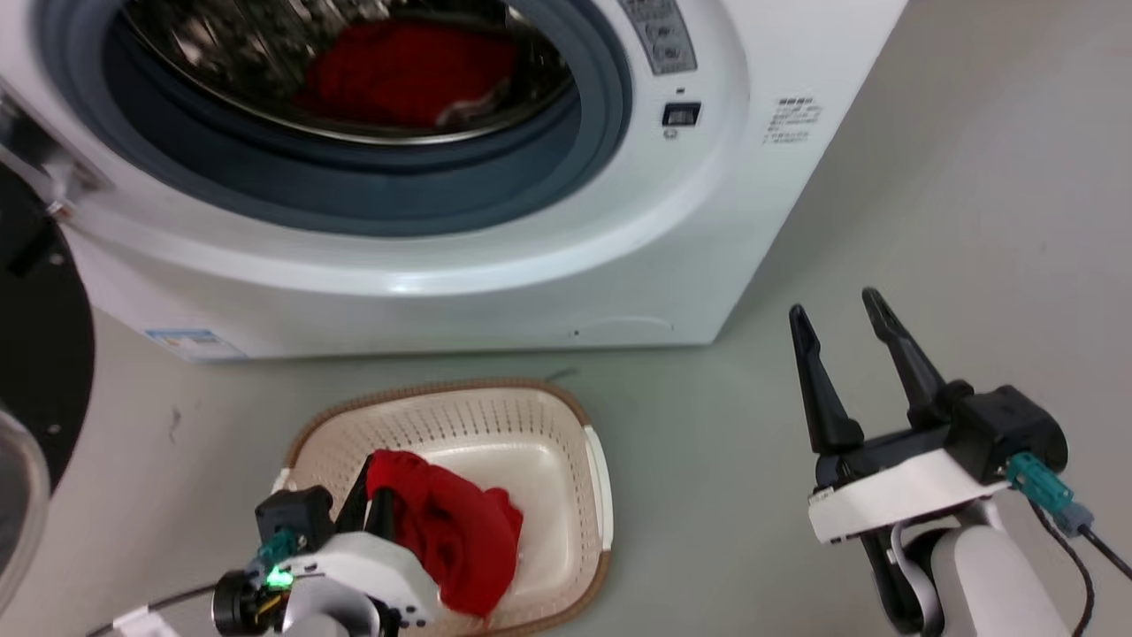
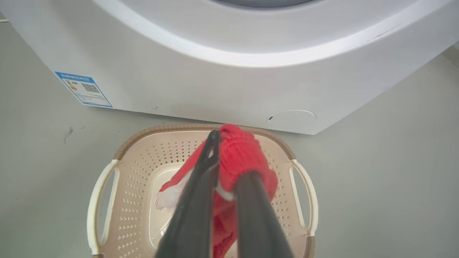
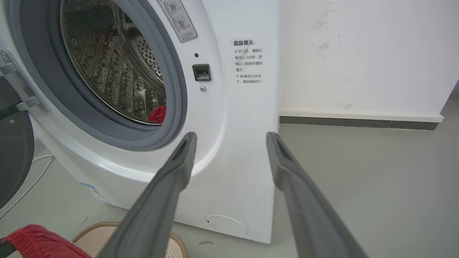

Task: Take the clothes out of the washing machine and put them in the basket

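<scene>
Red garment (image 2: 240,150) in the clenched left claw (image 2: 229,157), over the basket (image 2: 140,172) (right claw (image 1: 836,305) agape, empty).

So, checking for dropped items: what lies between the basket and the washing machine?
Just a bare strip of grey floor separates the basket from the washing machine. It shows in the head view and the left wrist view.

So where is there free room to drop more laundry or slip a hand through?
In the basket, the right side is bare. Its left side is crowded by the red garment and the left gripper shut on it. Bare floor lies between the basket and the open right gripper, in front of the washing machine.
</scene>
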You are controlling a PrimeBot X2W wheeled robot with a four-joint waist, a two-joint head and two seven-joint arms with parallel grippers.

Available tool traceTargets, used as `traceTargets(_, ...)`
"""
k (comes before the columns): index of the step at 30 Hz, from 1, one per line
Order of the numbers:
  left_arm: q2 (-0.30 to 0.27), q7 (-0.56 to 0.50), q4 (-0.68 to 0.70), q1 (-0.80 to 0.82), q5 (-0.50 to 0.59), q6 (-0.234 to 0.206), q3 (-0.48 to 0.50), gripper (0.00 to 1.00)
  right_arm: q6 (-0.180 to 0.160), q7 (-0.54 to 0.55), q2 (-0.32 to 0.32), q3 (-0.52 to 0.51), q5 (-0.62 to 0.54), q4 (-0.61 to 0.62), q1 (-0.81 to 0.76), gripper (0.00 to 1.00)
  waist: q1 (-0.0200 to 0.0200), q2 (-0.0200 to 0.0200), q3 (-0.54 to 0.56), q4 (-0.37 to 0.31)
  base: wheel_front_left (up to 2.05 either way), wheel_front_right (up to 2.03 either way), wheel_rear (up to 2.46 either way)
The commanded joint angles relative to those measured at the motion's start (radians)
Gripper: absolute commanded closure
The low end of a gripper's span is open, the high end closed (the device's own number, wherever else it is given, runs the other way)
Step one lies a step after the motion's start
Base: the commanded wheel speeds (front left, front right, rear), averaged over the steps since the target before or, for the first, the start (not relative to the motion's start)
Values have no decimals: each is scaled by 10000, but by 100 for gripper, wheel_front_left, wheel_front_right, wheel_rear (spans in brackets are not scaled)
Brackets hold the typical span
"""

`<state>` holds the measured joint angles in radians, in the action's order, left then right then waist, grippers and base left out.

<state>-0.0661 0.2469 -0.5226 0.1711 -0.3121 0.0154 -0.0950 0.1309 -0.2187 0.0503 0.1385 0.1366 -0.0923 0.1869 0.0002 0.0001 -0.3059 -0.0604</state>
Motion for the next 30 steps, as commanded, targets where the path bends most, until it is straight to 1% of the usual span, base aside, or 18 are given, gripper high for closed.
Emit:
traceTargets(1,-84,89,-461,485,52,99,-5,100,-3,-55,-2,38,-23,67,282,0,-2,-1,-906,-132,0,0,0)
traceTargets(6,-217,171,-2594,1989,247,260,-37,100,-5,-137,-2,224,-47,88,871,0,-2,-1,-1999,-288,0,0,0)
traceTargets(11,-328,198,-4338,3238,279,241,77,100,-3,-254,-4,417,29,35,1333,0,-2,-1,-2914,-518,0,0,0)
traceTargets(15,-416,193,-5124,3896,139,149,345,100,-5,-345,-4,615,116,-13,1664,0,-2,-1,-3544,-768,0,0,0)
traceTargets(17,-423,192,-5255,4000,109,123,416,100,-5,-371,-4,642,138,-41,1710,0,-2,-1,-3645,-821,0,0,0)
traceTargets(22,-557,184,-5869,4474,21,85,628,100,-3,-424,-5,747,230,-81,2001,0,-2,-1,-4309,-1028,0,0,0)
traceTargets(28,-546,185,-6547,4837,-120,70,814,100,-5,-454,-4,834,308,-210,2239,0,-2,-1,-4655,-1119,0,0,0)
traceTargets(29,-549,186,-6622,4881,-113,95,825,93,-5,-461,-4,841,321,-244,2253,0,-2,-1,-4650,-1122,0,0,0)
traceTargets(30,-548,186,-6672,4914,-121,105,831,65,-3,-465,-4,849,327,-284,2262,0,-2,-1,-4621,-1117,0,0,0)
